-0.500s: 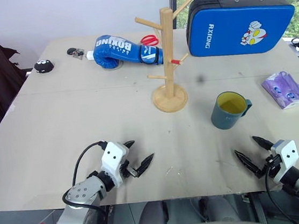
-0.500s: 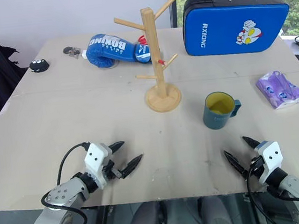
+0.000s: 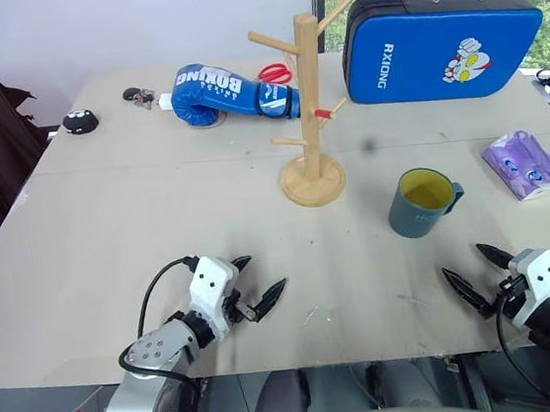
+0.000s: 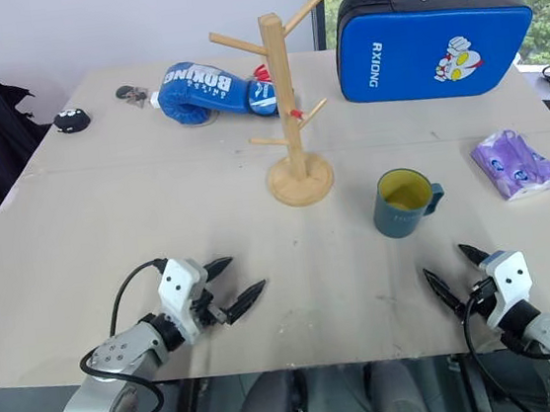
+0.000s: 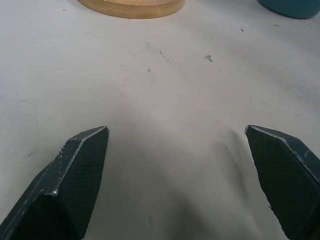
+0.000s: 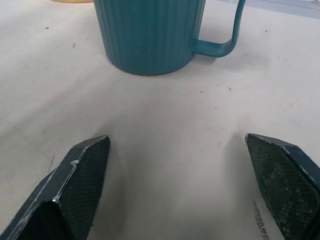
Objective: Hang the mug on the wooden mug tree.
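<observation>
Since before, right pincer (image 3: 480,281) has shifted slightly to the right; both pincers gape wide, empty. Mug (image 3: 421,201) stands upright beside mug tree (image 3: 309,122), awaiting pickup.

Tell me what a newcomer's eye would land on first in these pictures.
First the bright blue rectangular strike pad with a cartoon figure, propped at the table's far right edge, and the blue boxing glove lying far left of it. Between them, nearer the middle, stands the light wooden mug tree, and to its near right the upright dark teal mug with a yellow inside. Both tools, the left and the right, sit open and empty at the near edge.
</observation>
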Robot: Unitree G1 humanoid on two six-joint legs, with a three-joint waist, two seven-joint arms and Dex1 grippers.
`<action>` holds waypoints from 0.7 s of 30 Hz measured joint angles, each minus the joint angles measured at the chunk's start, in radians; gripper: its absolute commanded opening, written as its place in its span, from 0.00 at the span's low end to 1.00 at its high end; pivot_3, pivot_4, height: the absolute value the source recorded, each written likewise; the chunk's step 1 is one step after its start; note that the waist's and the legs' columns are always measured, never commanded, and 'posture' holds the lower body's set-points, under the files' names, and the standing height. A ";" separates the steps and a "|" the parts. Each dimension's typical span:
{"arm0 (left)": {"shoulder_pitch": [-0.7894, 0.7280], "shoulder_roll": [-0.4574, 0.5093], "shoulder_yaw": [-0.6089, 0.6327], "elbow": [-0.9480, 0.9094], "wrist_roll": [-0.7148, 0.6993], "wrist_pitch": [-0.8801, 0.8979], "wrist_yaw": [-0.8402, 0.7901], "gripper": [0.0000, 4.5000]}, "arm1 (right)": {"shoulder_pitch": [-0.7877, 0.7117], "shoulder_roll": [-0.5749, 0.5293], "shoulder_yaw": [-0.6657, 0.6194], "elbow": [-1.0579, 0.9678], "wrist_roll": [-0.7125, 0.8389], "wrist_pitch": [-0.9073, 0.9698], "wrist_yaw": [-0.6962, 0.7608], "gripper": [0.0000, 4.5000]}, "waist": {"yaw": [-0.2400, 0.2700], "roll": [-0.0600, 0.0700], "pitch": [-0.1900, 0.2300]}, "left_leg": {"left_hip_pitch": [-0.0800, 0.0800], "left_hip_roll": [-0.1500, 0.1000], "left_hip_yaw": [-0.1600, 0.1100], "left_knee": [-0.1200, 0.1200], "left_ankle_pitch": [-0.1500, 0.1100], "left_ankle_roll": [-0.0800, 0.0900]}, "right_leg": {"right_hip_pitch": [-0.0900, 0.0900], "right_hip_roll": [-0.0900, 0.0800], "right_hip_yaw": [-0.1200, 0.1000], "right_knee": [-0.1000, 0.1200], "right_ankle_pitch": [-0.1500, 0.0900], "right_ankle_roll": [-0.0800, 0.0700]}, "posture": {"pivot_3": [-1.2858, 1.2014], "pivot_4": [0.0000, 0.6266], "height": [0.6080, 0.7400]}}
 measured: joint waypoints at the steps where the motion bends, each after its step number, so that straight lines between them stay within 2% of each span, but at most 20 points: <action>1: -0.001 0.001 0.000 0.000 0.000 0.001 0.000 1.00 | 0.000 0.000 0.000 0.000 0.000 0.000 -0.001 0.97 | 0.000 0.000 0.000 | 0.000 0.000 0.000 0.000 0.000 0.000 | 0.000 0.000 0.000 0.000 0.000 0.000 | 0.52 0.24 0.98; 10: -0.032 0.016 -0.011 -0.002 -0.001 0.014 -0.025 1.00 | -0.012 0.002 -0.006 -0.001 -0.003 0.012 -0.033 0.97 | 0.000 0.000 0.000 | 0.000 0.000 0.000 0.000 0.000 0.000 | 0.000 0.000 0.000 0.000 0.000 0.000 | 0.52 0.24 0.98; 14: -0.078 0.028 -0.031 -0.027 -0.012 0.046 -0.044 1.00 | -0.087 0.002 -0.019 0.001 -0.009 0.068 -0.088 0.97 | -0.001 0.000 0.000 | 0.000 0.000 0.000 0.000 0.000 0.000 | 0.000 0.000 0.000 0.000 0.000 0.000 | 0.52 0.24 0.98; 21: -0.251 0.059 -0.078 -0.156 -0.081 0.165 -0.078 1.00 | -0.272 0.003 -0.016 0.067 -0.029 0.140 -0.152 0.97 | -0.001 0.001 0.001 | -0.002 -0.001 -0.001 0.000 0.000 0.000 | -0.001 0.000 0.000 0.000 0.000 0.000 | 0.52 0.24 0.98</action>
